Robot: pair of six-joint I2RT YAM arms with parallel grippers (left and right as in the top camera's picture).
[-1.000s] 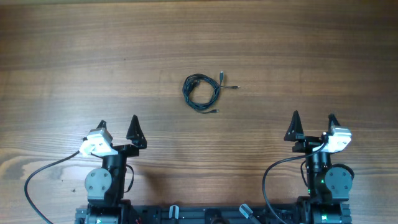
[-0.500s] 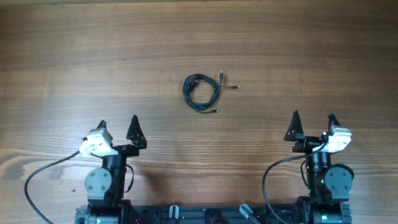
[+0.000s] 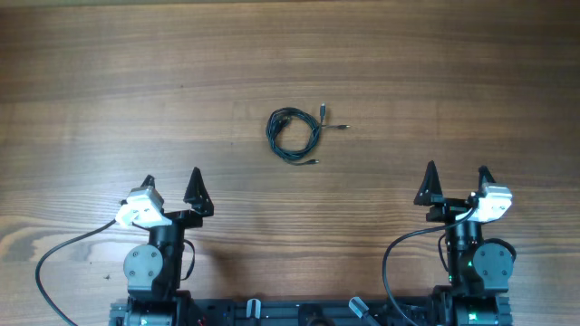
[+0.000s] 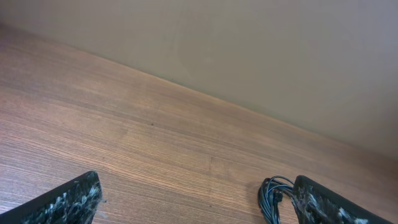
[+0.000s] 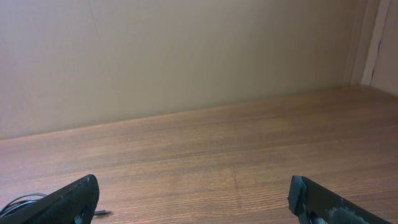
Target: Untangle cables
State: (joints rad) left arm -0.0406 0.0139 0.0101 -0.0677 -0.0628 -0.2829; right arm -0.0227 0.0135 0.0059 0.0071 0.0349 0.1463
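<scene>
On your overhead view, the cables (image 3: 293, 135) lie in a small dark coil near the middle of the worktop (image 3: 109, 81), a little left of centre. Short loose ends stick out of the coil at its upper right and at its lower edge. Nothing touches the bundle.

Your left end effector (image 3: 172, 177) sits at the near edge of the worktop on the left, well apart from the coil. Its jaws are spread wide and it grips nothing. Your right end effector (image 3: 457, 168) sits at the near edge on the right, equally far from the coil, also spread wide and empty.

On the left wrist view, the two fingers (image 4: 68, 202) show only at the bottom corners, with bare wood between them. The coil appears just beside the inner edge of the right-hand finger, low in the picture, partly hidden by it.

On the right wrist view, the fingers (image 5: 65, 200) again sit in the bottom corners. A loop of cable and one thin end show at the lower left, beside the left-hand finger. A plain wall (image 5: 186, 50) rises behind the far edge of the worktop.
</scene>
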